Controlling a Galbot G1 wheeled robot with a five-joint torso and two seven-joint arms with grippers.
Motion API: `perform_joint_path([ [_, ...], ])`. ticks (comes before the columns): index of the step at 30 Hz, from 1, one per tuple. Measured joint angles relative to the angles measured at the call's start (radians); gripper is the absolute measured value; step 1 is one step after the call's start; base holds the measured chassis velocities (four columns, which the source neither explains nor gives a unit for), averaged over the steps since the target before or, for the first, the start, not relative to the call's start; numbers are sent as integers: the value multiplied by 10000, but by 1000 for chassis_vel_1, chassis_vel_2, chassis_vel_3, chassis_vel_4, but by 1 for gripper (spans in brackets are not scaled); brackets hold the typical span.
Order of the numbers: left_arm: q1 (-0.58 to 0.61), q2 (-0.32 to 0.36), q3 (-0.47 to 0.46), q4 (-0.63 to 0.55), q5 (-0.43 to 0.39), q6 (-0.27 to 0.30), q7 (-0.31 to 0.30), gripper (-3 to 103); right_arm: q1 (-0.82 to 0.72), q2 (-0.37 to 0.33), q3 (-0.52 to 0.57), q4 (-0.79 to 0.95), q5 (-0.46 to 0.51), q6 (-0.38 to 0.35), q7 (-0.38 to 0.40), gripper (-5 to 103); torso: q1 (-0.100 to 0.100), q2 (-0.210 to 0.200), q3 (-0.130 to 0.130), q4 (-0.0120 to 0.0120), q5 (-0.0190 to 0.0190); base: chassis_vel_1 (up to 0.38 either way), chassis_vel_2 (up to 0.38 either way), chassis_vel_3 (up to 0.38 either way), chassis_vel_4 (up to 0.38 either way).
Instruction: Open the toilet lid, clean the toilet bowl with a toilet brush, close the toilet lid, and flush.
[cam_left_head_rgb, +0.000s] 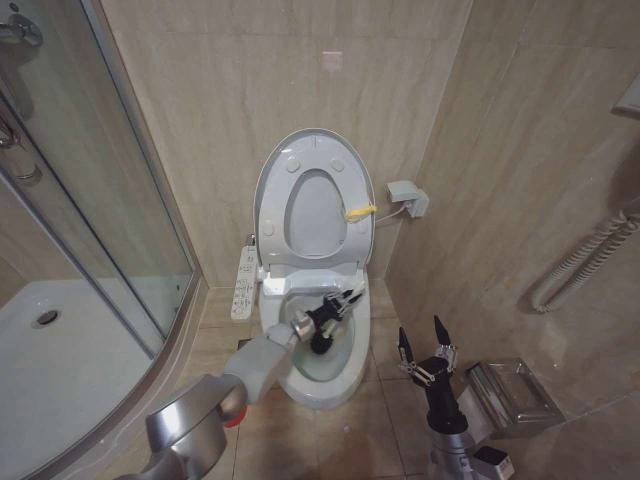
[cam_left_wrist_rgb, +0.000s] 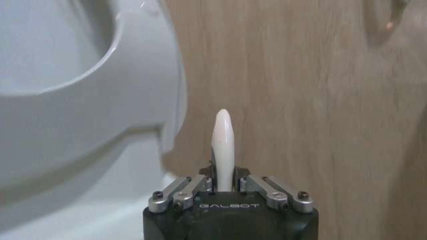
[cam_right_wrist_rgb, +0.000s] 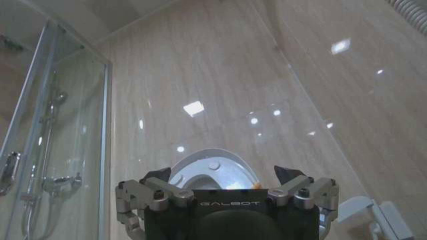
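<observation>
Brush over the open bowl

Brush (cam_left_wrist_rgb: 221, 145) handle sits clamped between our left gripper (cam_left_head_rgb: 345, 300) fingers; in the left wrist view we see the white stick rising out from between them, with the tiled wall behind it and the white seat to one side. From the head view our left arm reaches forward over the bowl (cam_left_head_rgb: 318, 372), and the gripper hangs above the basin near its rear rim. We see something dark just below the gripper, inside the bowl, but we cannot tell whether it is the bristle head.

Our lid (cam_left_head_rgb: 312, 200) stands upright against the back wall, with the seat raised flat against it and a small yellow tag (cam_left_head_rgb: 359, 212) at its right edge. A control panel (cam_left_head_rgb: 243, 284) runs along the bowl's left side.

Our right gripper (cam_left_head_rgb: 422, 345) is held low to the right of the bowl, above the floor, fingers spread wide apart and gripping nothing. Just beside it, on the right wall, we see a metal box (cam_left_head_rgb: 512, 395). The glass shower screen (cam_left_head_rgb: 90, 200) stands to the left.
</observation>
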Motion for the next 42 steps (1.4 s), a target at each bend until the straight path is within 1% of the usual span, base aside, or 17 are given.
perform_joint_path([
  [1, 0, 0, 0, 0, 0, 0, 0, 19, 0, 0, 0, 0, 0, 0, 0, 100, 0, 0, 0, 0, 0, 0, 0, 0, 0],
  [4, 30, 425, 209, -46, 22, 157, 16, 19, -3, 1, -2, 4, -18, 2, -11, 100, -1, 1, -2, 0, -3, 0, 0, 0, 0],
  [8, 16, 535, 347, -40, 47, 292, 11, 19, -11, 0, 0, 3, -19, 5, -25, 100, -1, 1, -2, -2, -3, 0, 0, 0, 0],
  [13, -109, 204, 197, -246, -202, 394, 26, 19, -19, 0, 4, 0, -24, 8, -32, 100, 0, 0, 1, 0, 2, 0, 0, 0, 0],
  [16, -230, -35, 155, -545, -574, 356, 128, 19, -17, 1, 18, 1, -24, 7, -26, 100, 0, 0, 0, -6, 1, 0, 0, 0, 0],
  [19, -381, -355, 159, -908, -1067, 160, 368, 19, -40, -4, 47, 4, -13, 6, -17, 100, 0, 0, 0, -9, 1, 0, 0, 0, 0],
  [23, -392, -427, 102, -673, -1044, 80, 499, 19, -71, -69, 89, 3, 51, 5, -17, 100, 0, 0, 0, -8, 1, 0, 0, 0, 0],
  [25, -295, -421, 68, -376, -907, 75, 502, 19, -99, -128, 102, 3, 122, 5, -22, 100, 0, 0, 0, 4, 3, 0, 0, 0, 0],
  [28, -115, -399, 128, -196, -705, 80, 433, 19, -101, -197, 126, -9, 181, 6, -29, 100, 1, 0, 0, 2, -3, 0, 0, 0, 0],
  [29, -62, -336, 192, -168, -623, 81, 325, 19, -92, -227, 138, -21, 201, 3, -29, 100, 0, 0, 0, -3, -3, 0, 0, 0, 0],
  [31, -51, -291, 224, -167, -586, 81, 250, 19, -80, -237, 137, -23, 208, -1, -29, 100, 0, 0, 0, -1, -1, 0, 0, 0, 0],
  [33, -100, -232, 244, -342, -574, 54, -2, 19, -35, -227, 100, -24, 209, -14, -27, 100, 0, -1, 1, 3, -1, 0, 0, 0, 0],
  [36, -309, -332, 136, -732, -695, -72, -165, 19, 12, -175, 19, -53, 187, -20, -24, 100, 0, 0, -1, -5, -1, 0, 0, 0, 0],
  [37, -436, -402, 17, -768, -706, -136, -185, 19, 15, -148, -18, -69, 165, -20, -29, 100, 0, 0, -2, -14, -3, 0, 0, 0, 0],
  [39, -487, -408, -34, -723, -706, -146, -186, 19, 12, -140, -31, -80, 157, -19, -34, 100, 0, 0, -2, -13, -2, 0, 0, 0, 0],
  [41, -494, -412, -81, -434, -666, -128, -187, 19, 3, -130, -64, -112, 153, -14, -65, 100, 0, 0, -1, -3, 1, 0, 0, 0, 0],
  [42, -494, -412, -81, -434, -666, -128, -187, 19, 3, -130, -64, -112, 153, -14, -65, 100, 0, 0, -1, -3, 1, 0, 0, 0, 0],
])
